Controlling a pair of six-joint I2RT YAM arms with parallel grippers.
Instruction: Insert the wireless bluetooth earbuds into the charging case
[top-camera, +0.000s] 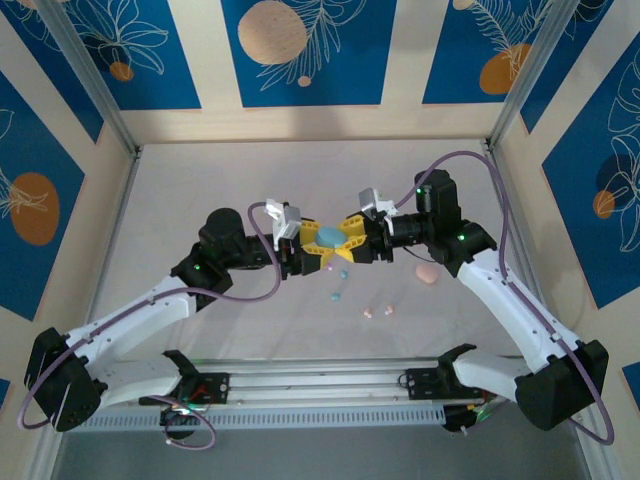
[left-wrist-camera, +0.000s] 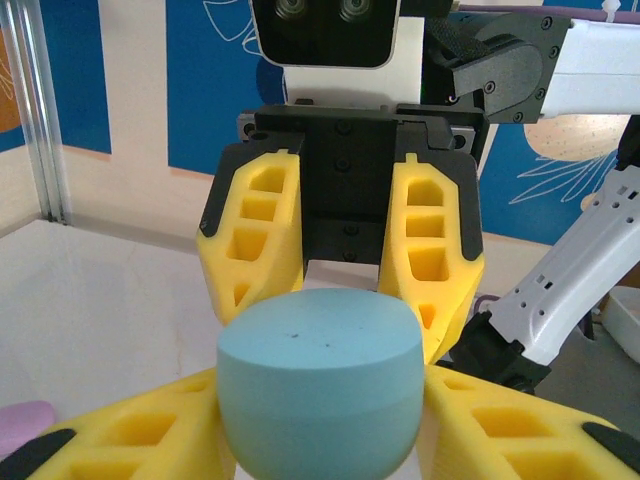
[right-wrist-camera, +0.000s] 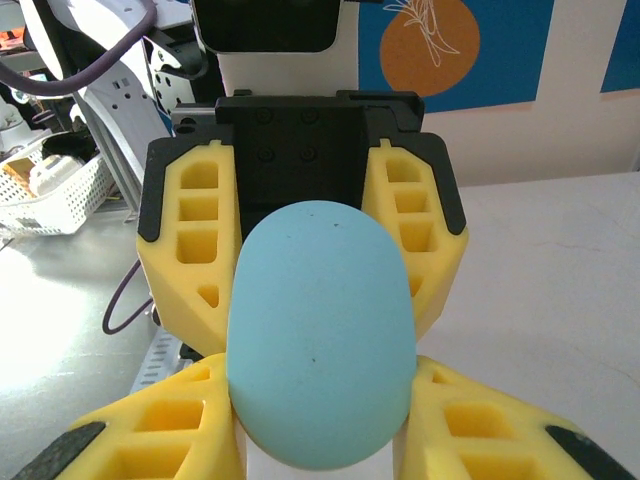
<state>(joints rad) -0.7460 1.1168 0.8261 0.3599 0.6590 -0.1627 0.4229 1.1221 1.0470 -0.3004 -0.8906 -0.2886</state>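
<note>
Overhead, the left gripper (top-camera: 312, 243) and right gripper (top-camera: 348, 240) meet mid-table, both around the smooth, light-blue oval charging case (top-camera: 328, 237). Tiny blue and pink earbuds (top-camera: 336, 296) lie loose on the pale table (top-camera: 200, 180) nearby, toward the arm bases. From the left wrist, ribbed yellow fingers (left-wrist-camera: 130, 430) surround the matte case's rounded end. From the right wrist, its egg-shaped face sits pinched between hollow-celled fingers.

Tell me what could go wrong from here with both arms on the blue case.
1. The blue case sits between both pairs of jaws; the right jaws clamp it, but the left jaws' hold is unclear, so an uneven pull could twist it loose.
2. The loose earbuds lie on the table close by; a dropped case could scatter them.
</note>
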